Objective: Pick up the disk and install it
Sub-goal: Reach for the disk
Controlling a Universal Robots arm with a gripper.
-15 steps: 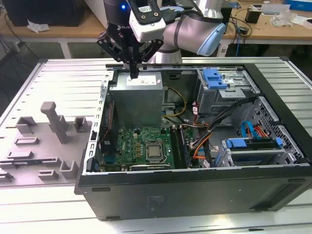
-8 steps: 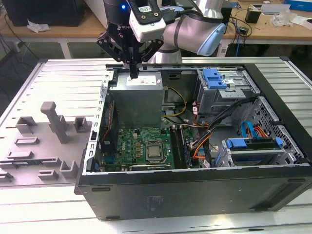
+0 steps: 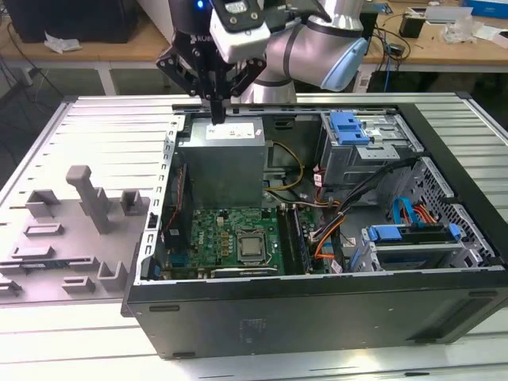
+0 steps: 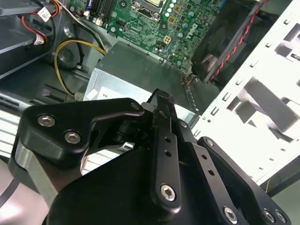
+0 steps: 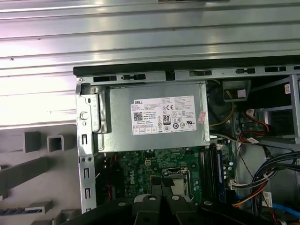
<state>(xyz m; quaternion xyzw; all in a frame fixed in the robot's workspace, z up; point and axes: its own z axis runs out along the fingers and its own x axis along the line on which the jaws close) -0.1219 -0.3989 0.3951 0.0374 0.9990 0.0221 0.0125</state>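
Pre-grasp: the empty gripper [image 3: 216, 107], fingers pressed together, hovers at eleven o'clock of the case [image 3: 317, 317]; grasping the four-o'clock disk [image 3: 413, 235] likely needs them spread.

Open PC case [image 5: 187, 71] sits on the ribbed metal bench [image 5: 140, 33]. Grey PSU box [image 5: 117, 122] with white label [image 5: 164, 116] is in a case corner, green motherboard [image 5: 140, 171] next to it. Dark gripper [image 5: 161, 202] hangs over the PSU box near its label. Yellow cable [image 5: 231, 110] and black cable bundle [image 5: 276, 161] run beside the PSU. Grey fixture blocks [image 5: 32, 140] stand outside the case.
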